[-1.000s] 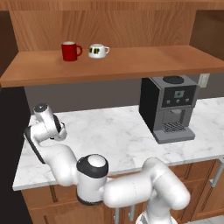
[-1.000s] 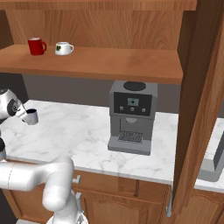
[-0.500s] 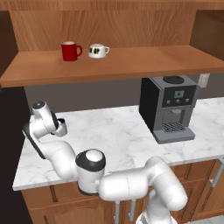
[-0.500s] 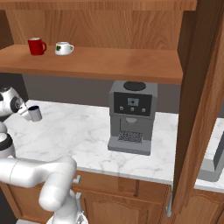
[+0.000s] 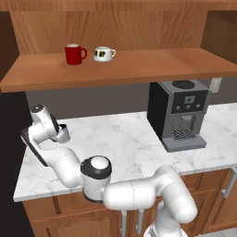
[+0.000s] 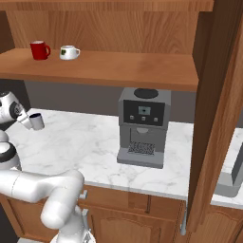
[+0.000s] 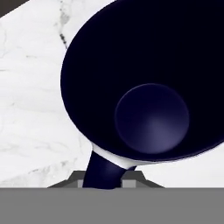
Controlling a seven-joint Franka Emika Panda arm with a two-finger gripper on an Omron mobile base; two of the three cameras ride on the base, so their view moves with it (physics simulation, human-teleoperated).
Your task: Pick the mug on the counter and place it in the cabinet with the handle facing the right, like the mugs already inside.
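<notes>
The light grey mug [image 5: 63,134] [image 6: 37,121] hangs just above the left end of the white marble counter [image 5: 121,144] [image 6: 81,148]. My gripper [image 5: 56,131] [image 6: 27,119] [image 7: 105,182] is shut on it from the left. In the hand view I look straight into the mug's dark navy inside [image 7: 151,87], and its dark handle [image 7: 102,171] runs down between my fingertips. The wooden cabinet shelf [image 5: 139,65] [image 6: 118,67] spans above, well higher than the mug.
A red mug [image 5: 74,53] [image 6: 40,50] and a squat white cup [image 5: 103,53] [image 6: 69,52] stand on the shelf's left part, handles to the right. A grey coffee machine [image 5: 180,113] [image 6: 142,126] stands on the counter to the right, under the shelf.
My gripper has lifted the mug slightly and carried it a little to the right. The arm's elbow has shifted. The base has stayed put.
</notes>
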